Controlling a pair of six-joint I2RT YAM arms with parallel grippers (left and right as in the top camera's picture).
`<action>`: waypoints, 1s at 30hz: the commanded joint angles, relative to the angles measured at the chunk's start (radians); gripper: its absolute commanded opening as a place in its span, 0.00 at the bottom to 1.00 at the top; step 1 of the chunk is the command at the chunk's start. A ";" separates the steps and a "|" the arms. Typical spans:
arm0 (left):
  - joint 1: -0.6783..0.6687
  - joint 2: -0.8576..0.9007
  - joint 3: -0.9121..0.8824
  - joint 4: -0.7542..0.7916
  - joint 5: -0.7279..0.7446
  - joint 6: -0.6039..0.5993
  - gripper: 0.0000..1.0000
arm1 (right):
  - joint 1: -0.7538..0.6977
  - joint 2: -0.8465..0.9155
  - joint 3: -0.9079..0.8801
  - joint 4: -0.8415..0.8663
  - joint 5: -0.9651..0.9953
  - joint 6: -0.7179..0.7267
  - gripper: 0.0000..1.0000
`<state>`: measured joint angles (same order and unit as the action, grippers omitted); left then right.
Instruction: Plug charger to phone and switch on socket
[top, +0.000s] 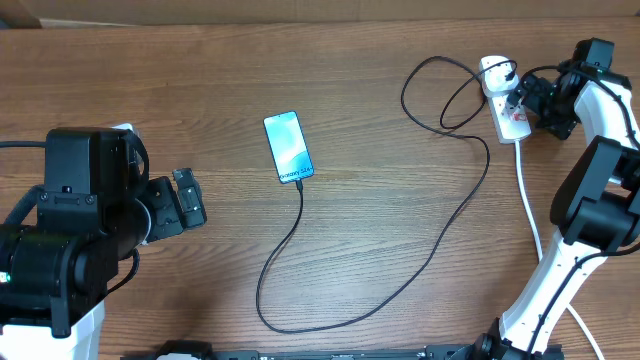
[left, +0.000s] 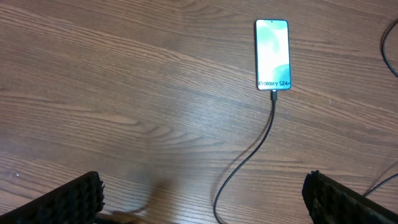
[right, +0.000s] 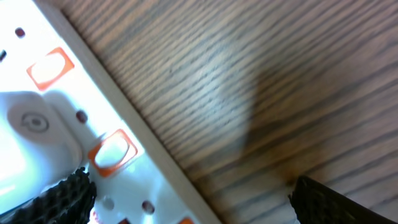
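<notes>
desk (top: 380, 60): wood-grain top, brown, smooth, low sheen. phone (left: 273, 53): glossy glass screen, dark edge. charger (left: 272, 115): thin black cable, matt, looks rubbery. socket (right: 74, 106): white plastic, smooth, glossy; its switches (right: 112, 150) are orange-red, translucent-looking plastic. left claw (left: 202, 200) pads (left: 78, 198): black, matt, knobbly grid texture, rubber-like. right claw (right: 186, 200) pads (right: 62, 199): same knobbly black. left arm (top: 70, 200) housing black, matt; right arm (top: 545, 285) link white, smooth, semi-gloss.
</notes>
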<state>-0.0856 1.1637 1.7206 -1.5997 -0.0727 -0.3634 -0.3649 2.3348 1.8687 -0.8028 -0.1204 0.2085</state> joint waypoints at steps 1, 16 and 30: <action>-0.003 0.007 0.002 0.003 -0.033 0.001 1.00 | -0.009 0.005 0.052 -0.033 0.055 0.032 1.00; -0.003 0.008 0.002 0.003 -0.035 0.001 1.00 | -0.026 -0.018 0.049 0.032 0.118 0.135 1.00; -0.003 0.008 0.002 0.002 -0.035 0.001 0.99 | -0.010 -0.012 -0.011 0.089 0.107 0.136 1.00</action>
<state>-0.0856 1.1683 1.7206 -1.6001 -0.0914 -0.3634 -0.3725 2.3348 1.8637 -0.7250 -0.0158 0.3397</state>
